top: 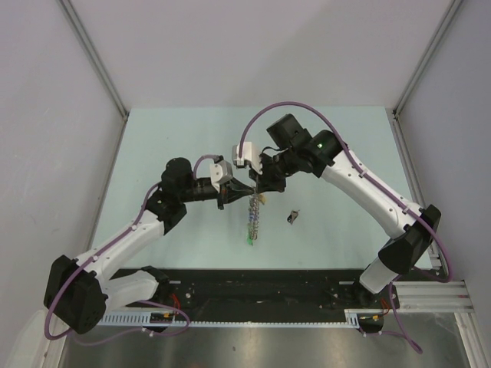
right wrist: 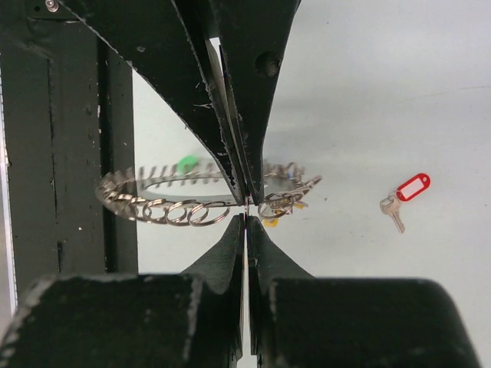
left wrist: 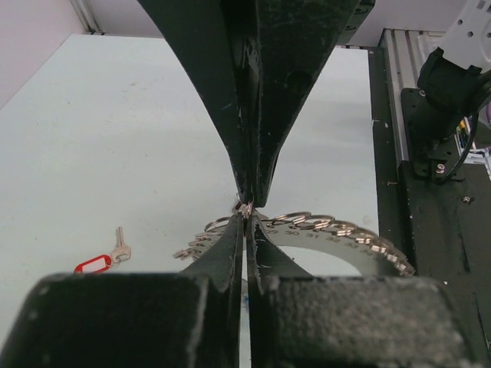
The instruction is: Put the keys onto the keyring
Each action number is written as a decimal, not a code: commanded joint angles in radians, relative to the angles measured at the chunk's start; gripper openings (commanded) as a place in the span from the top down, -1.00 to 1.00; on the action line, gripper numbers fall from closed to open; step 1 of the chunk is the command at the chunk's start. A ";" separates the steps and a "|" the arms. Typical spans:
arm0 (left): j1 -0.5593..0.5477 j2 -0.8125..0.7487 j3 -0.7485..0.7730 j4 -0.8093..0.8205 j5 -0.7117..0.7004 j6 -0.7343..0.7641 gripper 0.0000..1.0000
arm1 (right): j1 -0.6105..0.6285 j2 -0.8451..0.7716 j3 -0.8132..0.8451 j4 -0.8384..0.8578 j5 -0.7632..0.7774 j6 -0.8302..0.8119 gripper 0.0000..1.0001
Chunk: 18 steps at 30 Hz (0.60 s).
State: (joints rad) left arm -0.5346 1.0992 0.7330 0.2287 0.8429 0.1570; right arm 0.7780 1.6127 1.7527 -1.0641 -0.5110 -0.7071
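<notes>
left end effector [left wrist: 246, 219], right end effector [right wrist: 247, 219] pinch keyring [right wrist: 170, 210] over open table [right wrist: 383, 92].

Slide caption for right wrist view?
Right end effector and left end effector meet tip to tip, pinching the keyring; a red-tagged key lies apart on the table.

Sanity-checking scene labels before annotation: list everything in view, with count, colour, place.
keyring: one, grey wire hoop strung with many small silver loops, hanging where the two claws meet, above mid-table
green tag: one, green, at the hoop's lower end
red-tagged key: one, silver key with red tag, flat on the table beyond the hoop, apart from it
table: one, pale green
left arm: one, white and black
right arm: one, white and black
left claw: one, black, shut on the keyring
right claw: one, black, shut on the keyring
</notes>
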 commanded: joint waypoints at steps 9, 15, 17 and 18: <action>-0.002 -0.002 -0.061 0.222 -0.031 -0.145 0.99 | -0.106 -0.244 -0.167 0.288 -0.006 0.311 0.00; -0.004 0.024 -0.098 0.316 0.005 -0.192 0.99 | -0.270 -0.491 -0.419 0.550 0.057 0.547 -0.26; -0.002 0.044 -0.102 0.319 0.021 -0.183 0.99 | -0.298 -0.513 -0.475 0.550 0.106 0.584 -0.27; -0.002 0.051 -0.104 0.319 0.027 -0.177 0.99 | -0.302 -0.531 -0.499 0.552 0.158 0.616 -0.27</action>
State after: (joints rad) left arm -0.5346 1.1347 0.6331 0.4225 0.8215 0.0116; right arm 0.4995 1.1221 1.3308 -0.6346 -0.4683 -0.2615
